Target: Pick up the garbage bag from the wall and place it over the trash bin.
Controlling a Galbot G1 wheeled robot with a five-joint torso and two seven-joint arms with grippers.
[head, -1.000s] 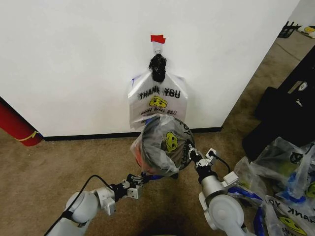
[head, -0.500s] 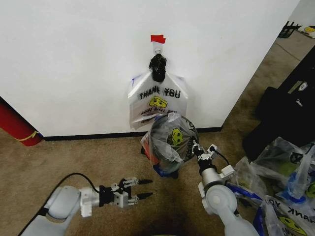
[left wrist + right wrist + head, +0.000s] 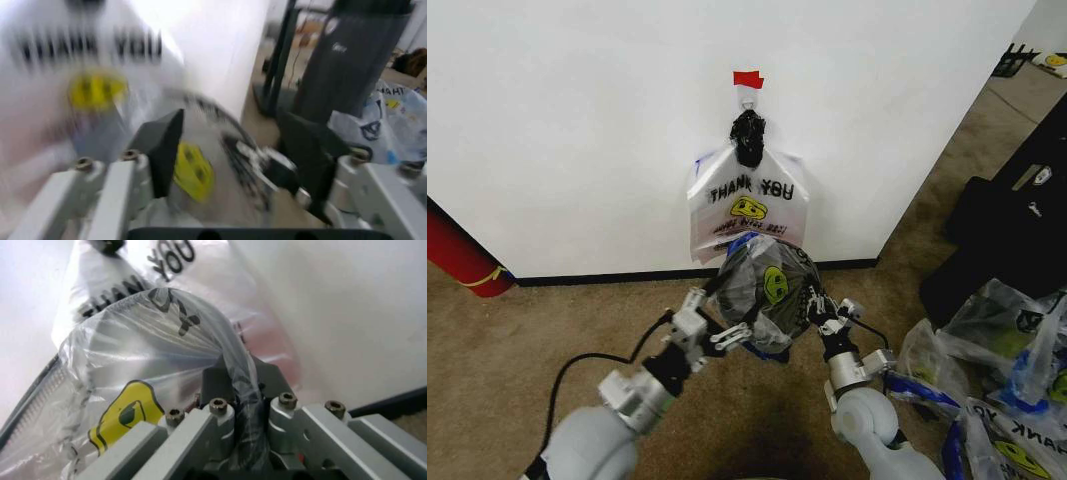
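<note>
Right pincer point(image 3: 241, 402) clamps garbage bag point(image 3: 765, 290) over trash bin; my left pincer point(image 3: 723, 324), spread, must catch the opposite rim.

White painted wall point(image 3: 577, 130) fills the upper half of the head view, evenly lit, no windows. Black baseboard point(image 3: 607, 277) runs along its foot. Wall ends at an outside corner point(image 3: 947, 150) right of centre; beyond that corner the floor carries on into the far distance. Floor is tan short-pile carpet point(image 3: 517, 340), slightly worn. Red cylinder point(image 3: 462, 255) leans at the wall's left end, yellow band near its base. Right of the corner: a dark black case or bag point(image 3: 1007, 230) on the carpet, and below it a heap of spare printed plastic bags point(image 3: 997, 350). Small black rack point(image 3: 1015, 60) far back past the corner
</note>
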